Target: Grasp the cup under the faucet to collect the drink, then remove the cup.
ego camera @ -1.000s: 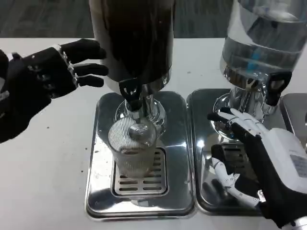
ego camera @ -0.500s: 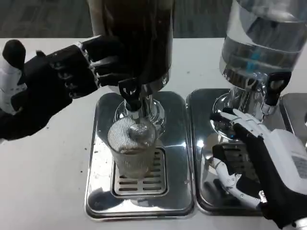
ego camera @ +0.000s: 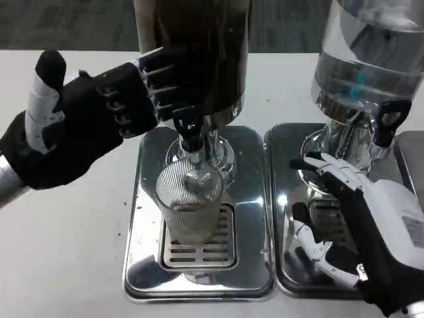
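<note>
under the faucet (ego camera: 190,132) stands the cup (ego camera: 189,207), unheld; left hand (ego camera: 99,116) and right hand (ego camera: 361,225) fingers spread, released.

Left hand (ego camera: 99,119) reaches at the faucet (ego camera: 189,129) above the cup (ego camera: 189,209) — right hand (ego camera: 371,232) spread beside.
</note>
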Motion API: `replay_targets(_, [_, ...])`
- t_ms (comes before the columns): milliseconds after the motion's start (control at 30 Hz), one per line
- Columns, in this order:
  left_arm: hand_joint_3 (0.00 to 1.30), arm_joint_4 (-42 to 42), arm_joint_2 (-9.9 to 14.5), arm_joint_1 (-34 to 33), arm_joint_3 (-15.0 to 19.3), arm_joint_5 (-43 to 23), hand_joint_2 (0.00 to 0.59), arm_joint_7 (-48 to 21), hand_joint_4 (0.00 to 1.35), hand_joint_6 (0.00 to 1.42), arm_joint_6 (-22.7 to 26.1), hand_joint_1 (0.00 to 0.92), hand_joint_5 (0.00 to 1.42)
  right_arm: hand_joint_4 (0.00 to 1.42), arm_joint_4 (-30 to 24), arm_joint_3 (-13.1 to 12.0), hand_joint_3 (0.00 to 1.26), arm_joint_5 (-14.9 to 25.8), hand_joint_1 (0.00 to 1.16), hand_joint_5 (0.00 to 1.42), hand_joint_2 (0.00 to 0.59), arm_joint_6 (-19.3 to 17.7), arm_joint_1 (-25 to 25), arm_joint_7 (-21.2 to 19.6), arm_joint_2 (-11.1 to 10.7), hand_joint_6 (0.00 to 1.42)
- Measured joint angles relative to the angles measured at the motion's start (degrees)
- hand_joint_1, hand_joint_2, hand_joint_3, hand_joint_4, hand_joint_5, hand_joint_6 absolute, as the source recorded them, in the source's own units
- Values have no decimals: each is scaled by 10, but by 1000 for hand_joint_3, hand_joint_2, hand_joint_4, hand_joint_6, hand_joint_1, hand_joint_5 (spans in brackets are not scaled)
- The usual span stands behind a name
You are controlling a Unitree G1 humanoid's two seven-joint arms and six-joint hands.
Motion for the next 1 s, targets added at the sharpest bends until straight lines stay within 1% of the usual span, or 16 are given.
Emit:
replay_targets(233, [131, -30, -8, 0, -15, 0, 29, -10, 39, 165, 24, 0, 133, 151, 1, 1, 275, 0, 650, 133, 461, 0, -1, -1, 3, 212])
replay_targets(567, [123, -29, -16, -4, -24, 18, 29, -12, 10, 157, 23, 0, 112, 156, 6, 3, 276, 1, 658, 134, 449, 0, -1, -7, 4, 212])
replay_targets(633, [115, -29, -16, -8, -30, 26, 29, -13, 2, 152, 12, 0, 107, 161, 7, 3, 276, 1, 669, 134, 437, 0, -1, -9, 4, 212])
replay_targets(833, [99, -33, -16, -11, -37, 45, 29, -16, 0, 130, -27, 0, 94, 164, 10, 5, 276, 3, 680, 134, 441, 0, -4, -11, 4, 212])
replay_targets(900, [99, -39, -16, -11, -38, 58, 28, -17, 0, 130, -42, 0, 94, 165, 12, 5, 277, 7, 698, 134, 453, 0, -6, -11, 4, 212])
replay_targets(933, [97, -42, -15, -10, -38, 62, 27, -16, 0, 130, -49, 0, 94, 164, 13, 6, 284, 9, 711, 134, 443, 0, -8, -11, 4, 212])
replay_targets(1000, [94, -44, -15, -8, -39, 64, 25, -16, 0, 129, -60, 0, 93, 164, 14, 6, 286, 10, 716, 134, 443, 0, -11, -11, 4, 212])
